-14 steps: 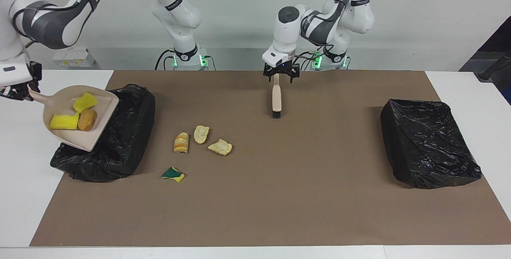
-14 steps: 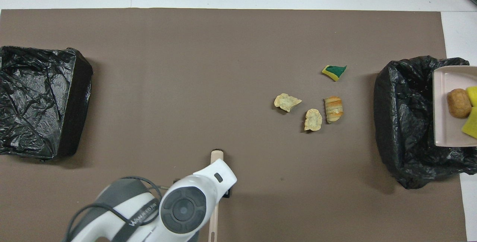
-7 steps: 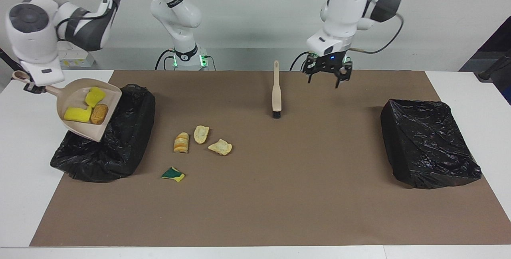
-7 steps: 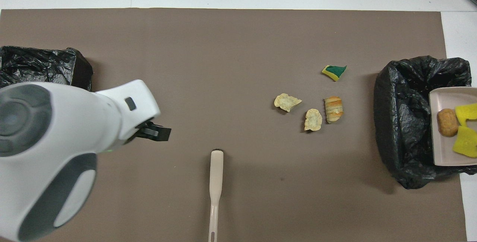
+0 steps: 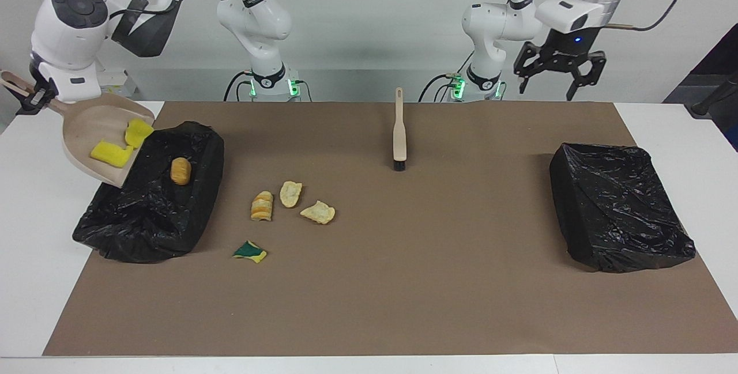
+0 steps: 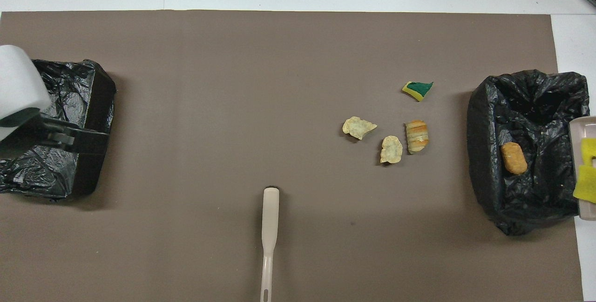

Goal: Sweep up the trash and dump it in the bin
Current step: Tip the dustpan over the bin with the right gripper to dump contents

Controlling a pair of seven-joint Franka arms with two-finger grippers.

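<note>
My right gripper (image 5: 36, 97) is shut on the handle of the beige dustpan (image 5: 86, 132), which tilts steeply over the edge of the black-bagged bin (image 5: 144, 218). Two yellow sponge pieces (image 5: 109, 154) cling to the pan near its lip. A brown bread chunk (image 5: 180, 170) lies in the bin (image 6: 526, 102), also seen from overhead as the chunk (image 6: 513, 157). Several trash scraps lie on the mat: a striped bread piece (image 5: 262, 206), two pale chunks (image 5: 290, 193), and a green-and-yellow sponge bit (image 5: 250, 252). My left gripper (image 5: 558, 77) hangs open and high, holding nothing.
The beige brush (image 5: 399, 132) lies on the brown mat (image 5: 403, 282) near the robots, bristles pointing away from them. A second black-bagged bin (image 5: 620, 212) sits at the left arm's end, with the left gripper (image 6: 88, 139) over it.
The dustpan tipped further and the bread chunk slid out into the bin. My left gripper left the brush, rose and swung toward the left arm's end.
</note>
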